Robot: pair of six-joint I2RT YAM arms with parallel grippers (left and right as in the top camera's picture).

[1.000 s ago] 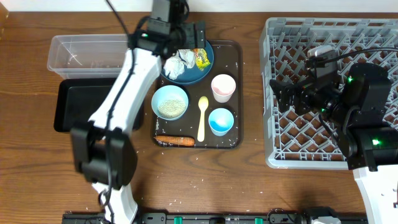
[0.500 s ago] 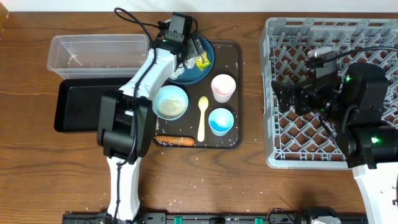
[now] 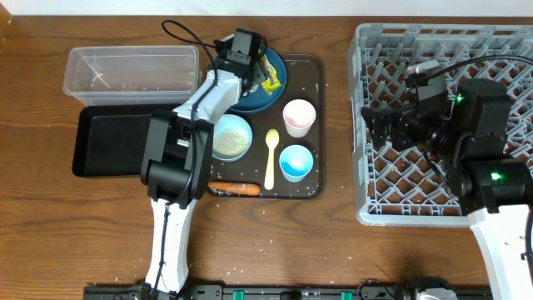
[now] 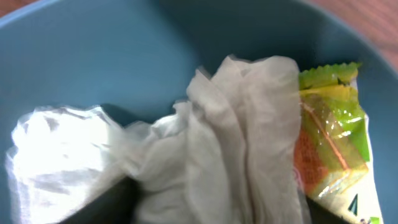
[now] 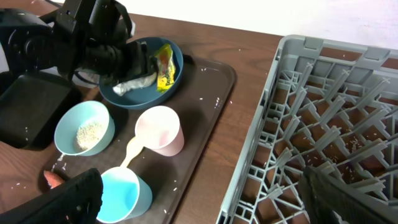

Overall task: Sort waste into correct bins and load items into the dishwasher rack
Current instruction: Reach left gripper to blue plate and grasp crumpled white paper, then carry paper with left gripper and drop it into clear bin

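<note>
Since a second ago my left arm has swung in over the round dark blue plate (image 4: pixel 93 56) and dropped low. My left hand (image 3: pixel 250 73) now covers the crumpled white paper (image 4: pixel 217 143), which lay open to the overhead camera back then. From the wrist, the paper fills most of the view and lies on the plate. The small yellow printed wrapper (image 4: pixel 329 137) touches its right side. This hand is partly open and closing, but I cannot tell whether it has hold of the paper; only dark shapes show at the bottom edge.

My right hand (image 3: pixel 376 131) has hardly shifted. It hangs over the left part of the large square grey plastic rack (image 3: pixel 366 50) with its fingers spread wide and nothing between them.

The plate sits at the far end of the dark brown serving tray (image 3: pixel 315 83). Nearer on that tray stand a pale blue bowl (image 3: pixel 246 125) with loose white rice grains (image 3: pixel 226 143) in it, a pink cup (image 3: pixel 299 117) and a light blue cup (image 3: pixel 296 161). The pale yellow spoon (image 3: pixel 271 158) lies between the bowl and the cups. The thin orange carrot-like stick (image 3: pixel 235 188) lies along the tray's near edge.

Left of the tray, on the wooden surface (image 3: pixel 333 250), the clear rectangular plastic box (image 3: pixel 133 73) sits behind the shallow black rectangular tray (image 3: pixel 112 143).
</note>
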